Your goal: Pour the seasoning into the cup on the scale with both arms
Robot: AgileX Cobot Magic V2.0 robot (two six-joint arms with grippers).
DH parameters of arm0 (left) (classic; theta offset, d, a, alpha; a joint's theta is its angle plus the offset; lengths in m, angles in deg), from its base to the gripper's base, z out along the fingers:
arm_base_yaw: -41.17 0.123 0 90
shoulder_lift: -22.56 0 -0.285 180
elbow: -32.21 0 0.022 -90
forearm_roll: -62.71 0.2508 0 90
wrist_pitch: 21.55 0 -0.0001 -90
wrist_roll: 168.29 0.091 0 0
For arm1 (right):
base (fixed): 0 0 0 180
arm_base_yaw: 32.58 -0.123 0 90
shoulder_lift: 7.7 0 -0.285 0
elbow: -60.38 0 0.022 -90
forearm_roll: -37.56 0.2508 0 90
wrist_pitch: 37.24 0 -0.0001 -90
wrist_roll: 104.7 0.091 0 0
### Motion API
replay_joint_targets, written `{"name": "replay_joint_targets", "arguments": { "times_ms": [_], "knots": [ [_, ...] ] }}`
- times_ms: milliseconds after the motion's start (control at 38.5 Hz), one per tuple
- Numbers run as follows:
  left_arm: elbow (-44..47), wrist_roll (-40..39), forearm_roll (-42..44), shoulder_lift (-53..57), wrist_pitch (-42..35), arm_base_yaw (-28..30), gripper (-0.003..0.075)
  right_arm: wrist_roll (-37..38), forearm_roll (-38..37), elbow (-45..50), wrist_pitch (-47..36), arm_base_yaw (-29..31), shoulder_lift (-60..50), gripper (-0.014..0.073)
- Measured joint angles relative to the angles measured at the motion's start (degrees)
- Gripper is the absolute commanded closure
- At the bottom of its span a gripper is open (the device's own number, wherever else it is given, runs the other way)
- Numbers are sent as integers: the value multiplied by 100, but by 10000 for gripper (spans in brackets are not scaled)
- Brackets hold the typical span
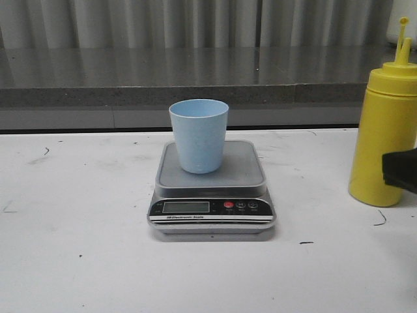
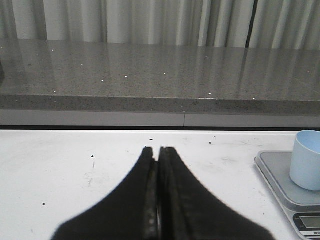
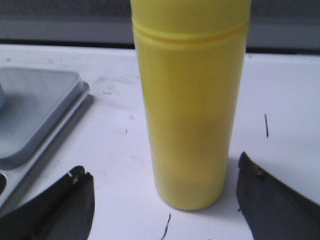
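The pale blue cup (image 1: 199, 135) stands upright on the silver-grey scale (image 1: 247, 171) at the table's middle. The yellow seasoning bottle (image 1: 384, 130) stands upright on the table at the right. My right gripper (image 3: 162, 172) is open, its black fingers (image 3: 70, 200) on either side of the bottle's base (image 3: 190, 115), just short of it and apart from it; only a black bit of it (image 1: 401, 171) shows in the front view. My left gripper (image 2: 159, 150) is shut and empty, low over the table left of the scale (image 2: 280, 180) and cup (image 2: 307, 159); the front view does not show it.
A grey stone ledge (image 1: 195, 85) runs along the table's back edge with curtains behind. The white table (image 1: 78, 215) has small dark marks. The scale's corner (image 3: 35, 115) lies close to my right gripper's finger.
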Motion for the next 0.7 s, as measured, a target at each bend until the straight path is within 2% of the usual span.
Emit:
{"name": "replay_joint_targets", "arguments": {
  "times_ms": [52,130,259,337,441,623,700],
  "knots": [
    [0,0,0,0,0,0,740,0,0,42,0,0,-320,36],
    [0,0,0,0,0,0,740,32,-14,80,0,0,-843,143],
    [0,0,0,0,0,0,740,247,-18,100,92,0,-1856,512],
    [0,0,0,0,0,0,740,282,-28,104,524,0,-2620,640],
    [0,0,0,0,0,0,740,340,-78,0,1685,0,-3622,690],
    [0,0,0,0,0,0,740,753,-89,-1011,4860,0,-5152,690],
    [0,0,0,0,0,0,740,762,-89,-1294,5841,0,-5578,690]
  ]
}}
